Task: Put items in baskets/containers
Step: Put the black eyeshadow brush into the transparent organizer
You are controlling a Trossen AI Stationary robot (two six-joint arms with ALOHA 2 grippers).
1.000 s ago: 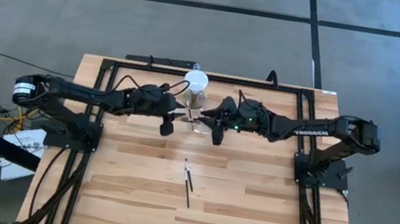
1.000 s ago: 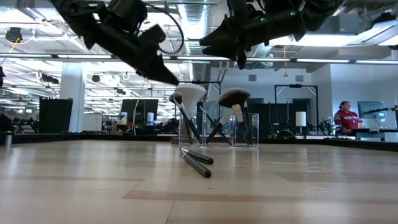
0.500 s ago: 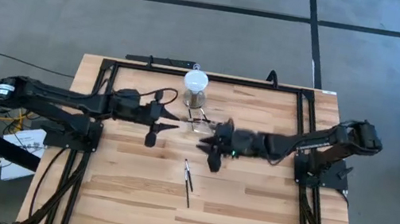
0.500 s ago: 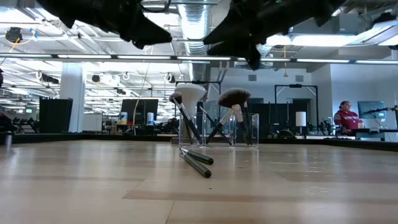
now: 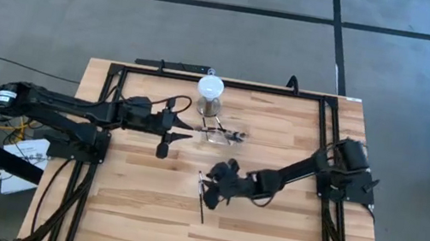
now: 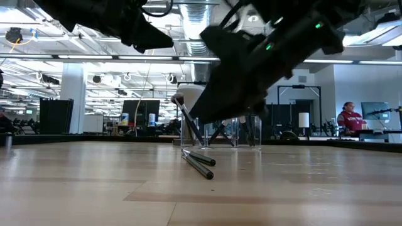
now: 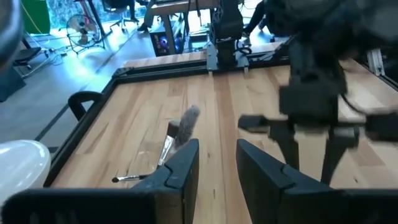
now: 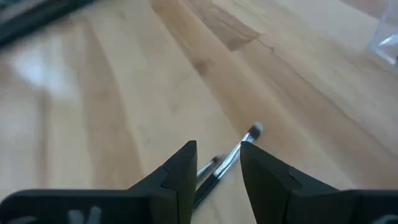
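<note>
Two slim dark-handled brushes (image 5: pixel 202 195) lie side by side on the wood, toward the near edge; the low view shows them flat on the table (image 6: pixel 200 164). My right gripper (image 5: pixel 210 188) hovers open just above them, and in its wrist view the brush handles (image 8: pixel 229 159) run between its fingers. The clear container (image 5: pixel 217 130) stands near the far edge with several brushes leaning in it, one fluffy-headed (image 7: pixel 182 126). My left gripper (image 5: pixel 186 131) is open, raised in the air to the left of the container.
A grey cylinder with a white round top (image 5: pixel 211 89) stands just behind the container. A black frame (image 5: pixel 230 80) runs along the table's far and side edges. Bare wood lies left and right of the two loose brushes. A person (image 6: pixel 349 119) is far off in the room.
My right gripper has swung away from the container toward the near edge and come down over the two loose brushes. My left gripper has drawn back from the container toward the table's left and risen, then held still. The brushes have not moved.
</note>
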